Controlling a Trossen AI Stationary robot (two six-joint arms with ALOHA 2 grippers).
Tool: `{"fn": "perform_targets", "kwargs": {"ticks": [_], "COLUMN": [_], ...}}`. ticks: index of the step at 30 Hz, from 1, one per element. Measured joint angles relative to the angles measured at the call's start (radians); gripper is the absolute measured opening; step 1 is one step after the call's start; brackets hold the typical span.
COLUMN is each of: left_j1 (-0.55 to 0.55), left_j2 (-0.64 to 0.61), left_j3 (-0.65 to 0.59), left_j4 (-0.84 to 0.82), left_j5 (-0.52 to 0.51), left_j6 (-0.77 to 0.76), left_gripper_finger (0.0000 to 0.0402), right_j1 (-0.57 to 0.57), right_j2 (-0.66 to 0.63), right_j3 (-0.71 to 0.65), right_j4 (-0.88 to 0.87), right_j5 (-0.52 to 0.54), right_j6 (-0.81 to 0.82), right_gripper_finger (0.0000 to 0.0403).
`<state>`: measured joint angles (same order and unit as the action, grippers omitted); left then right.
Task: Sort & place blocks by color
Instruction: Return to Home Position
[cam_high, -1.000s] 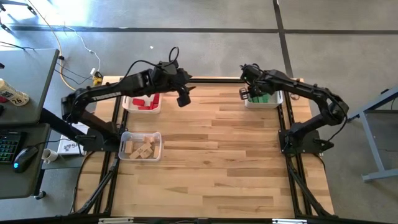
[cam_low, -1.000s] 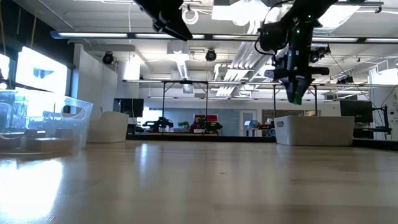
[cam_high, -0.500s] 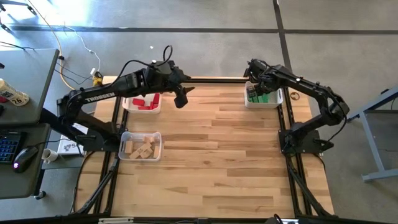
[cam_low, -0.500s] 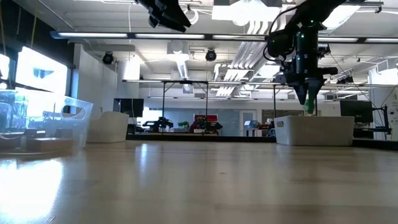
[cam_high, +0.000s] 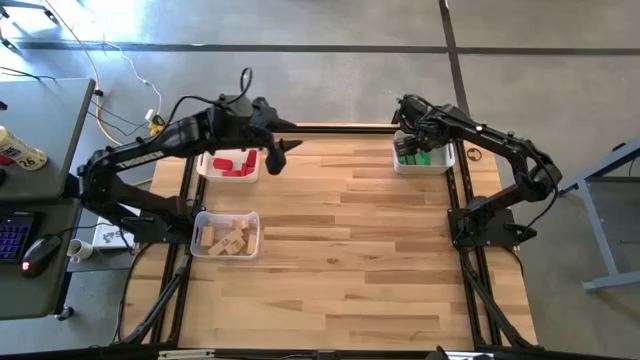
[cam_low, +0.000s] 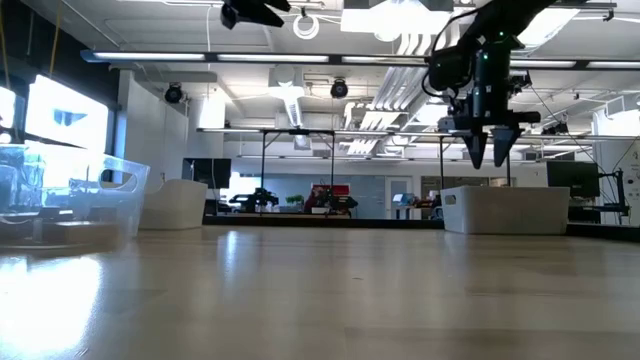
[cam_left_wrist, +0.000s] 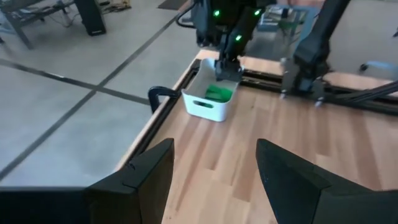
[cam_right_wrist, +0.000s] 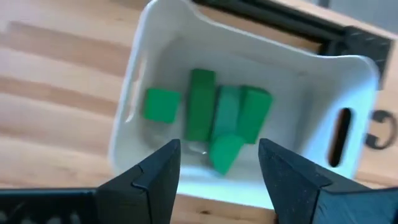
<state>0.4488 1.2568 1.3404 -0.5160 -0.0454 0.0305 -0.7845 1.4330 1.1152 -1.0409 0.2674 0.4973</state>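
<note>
Several green blocks (cam_right_wrist: 200, 112) lie in a white bin (cam_high: 437, 163) at the table's far right; one (cam_right_wrist: 224, 153) lies tilted against the others. My right gripper (cam_right_wrist: 219, 147) hangs open just above this bin (cam_right_wrist: 129, 99), pointing steeply down, nothing between its fingers. Red blocks (cam_high: 236, 163) lie in a white bin (cam_high: 206, 170) at the far left. Plain wood blocks (cam_high: 228, 238) lie in a clear bin (cam_high: 250, 222) nearer the front. My left gripper (cam_high: 275, 156) is open and empty, raised high beside the red bin.
Bare wooden table top (cam_high: 350, 250) spreads between the bins and toward the near edge. A black frame rail (cam_high: 340, 127) runs along the far edge. In the low view the clear bin (cam_low: 70, 200) stands at left and the green bin (cam_low: 505, 208) at right.
My right gripper carried a green block toward the table's right edge over the green bin, then opened; the block is gone from its fingers and lies in the bin. My left gripper has risen and drawn back toward the table's left edge, still open.
</note>
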Motion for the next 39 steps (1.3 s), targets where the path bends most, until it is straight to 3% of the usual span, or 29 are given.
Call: {"fn": "perform_targets", "kwargs": {"ticks": [16, 30, 39], "left_j1": [-0.089, -0.186, -0.215], "left_j2": [-0.268, -0.616, -0.84], "left_j3": [-0.304, -0.591, -0.787], "left_j4": [0.137, 0.184, 0.234], "left_j5": [0.009, -0.015, -0.045], "left_j6": [-0.128, -0.212, -0.222], "left_gripper_finger": [0.0213, 0.0213, 0.0213], "right_j1": [0.247, 0.463, 0.56], "right_j2": [0.0, 0.0, 0.0], "right_j3": [0.0, 0.0, 0.0], "right_j4": [0.117, 0.519, 0.723], "right_j5": [-0.104, -0.256, -0.258], "right_j6": [0.134, 0.31, 0.314], "right_gripper_finger": [0.0204, 0.0204, 0.0204]}}
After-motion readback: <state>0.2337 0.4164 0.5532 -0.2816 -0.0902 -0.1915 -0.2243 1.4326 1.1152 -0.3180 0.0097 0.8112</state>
